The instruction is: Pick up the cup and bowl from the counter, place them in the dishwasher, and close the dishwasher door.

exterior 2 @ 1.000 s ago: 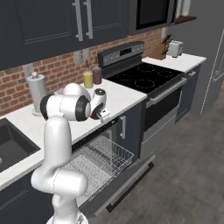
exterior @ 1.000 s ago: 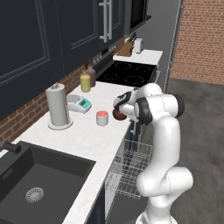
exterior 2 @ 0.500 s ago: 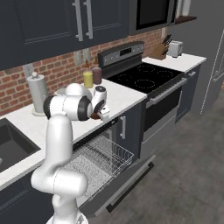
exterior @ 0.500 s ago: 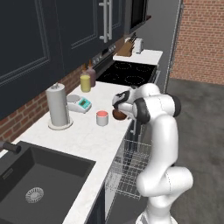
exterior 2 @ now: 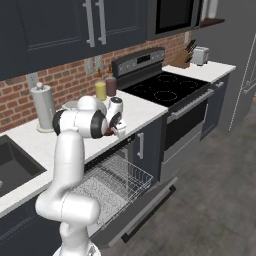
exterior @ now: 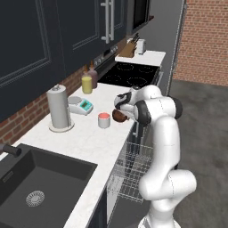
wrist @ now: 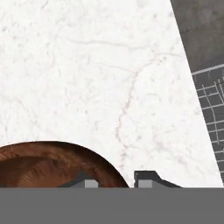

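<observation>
Hovering tool (wrist: 114,179) at bowl (wrist: 48,164) rim on surface (wrist: 87,65); fingers straddling rim, slightly apart. Cup (exterior: 103,120) showing beside bowl in left base view.

A long white speckled stone counter (exterior: 84,147) runs from lower left toward centre. On it, left to right: a paper-towel roll (exterior: 59,107), a teal-and-white scale (exterior: 81,105), a yellow bottle (exterior: 87,83), a small grey-white, red-topped cup (exterior: 103,120), a dark reddish-brown bowl (exterior: 118,116).

Cup (exterior: 103,120) upright beside brown bowl (exterior: 118,116) on counter (exterior: 84,142); dishwasher (exterior 2: 112,187) open.
</observation>
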Motion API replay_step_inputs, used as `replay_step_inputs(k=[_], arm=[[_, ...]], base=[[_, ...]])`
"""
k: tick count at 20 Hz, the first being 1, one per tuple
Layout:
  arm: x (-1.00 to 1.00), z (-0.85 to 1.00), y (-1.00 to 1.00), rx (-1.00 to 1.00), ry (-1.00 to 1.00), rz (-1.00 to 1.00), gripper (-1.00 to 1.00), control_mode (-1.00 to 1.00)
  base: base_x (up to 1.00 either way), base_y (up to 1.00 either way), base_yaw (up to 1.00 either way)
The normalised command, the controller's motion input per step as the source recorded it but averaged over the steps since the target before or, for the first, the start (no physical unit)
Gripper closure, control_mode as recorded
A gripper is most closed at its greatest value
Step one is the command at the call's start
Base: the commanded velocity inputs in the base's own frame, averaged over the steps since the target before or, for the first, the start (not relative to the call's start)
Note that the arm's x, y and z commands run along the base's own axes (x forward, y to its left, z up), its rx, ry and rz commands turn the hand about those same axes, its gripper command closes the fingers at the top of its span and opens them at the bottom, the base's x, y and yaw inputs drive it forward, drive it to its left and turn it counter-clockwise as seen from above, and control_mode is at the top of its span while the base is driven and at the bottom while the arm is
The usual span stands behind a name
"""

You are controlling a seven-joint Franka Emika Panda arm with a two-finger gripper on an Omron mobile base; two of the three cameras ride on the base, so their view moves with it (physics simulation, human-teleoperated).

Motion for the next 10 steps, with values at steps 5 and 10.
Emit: replay_step_inputs(k=[5, 10], arm=[[-0.24, -0.04, -0.42, 0.00, 0.01, -0.05, 1.00, -1.00], [-0.69, 0.00, -0.94, 0.01, 0.00, -0.09, 1.00, -1.00]], base=[[0.00, 0.00, 0.00], [0.00, 0.00, 0.00]])
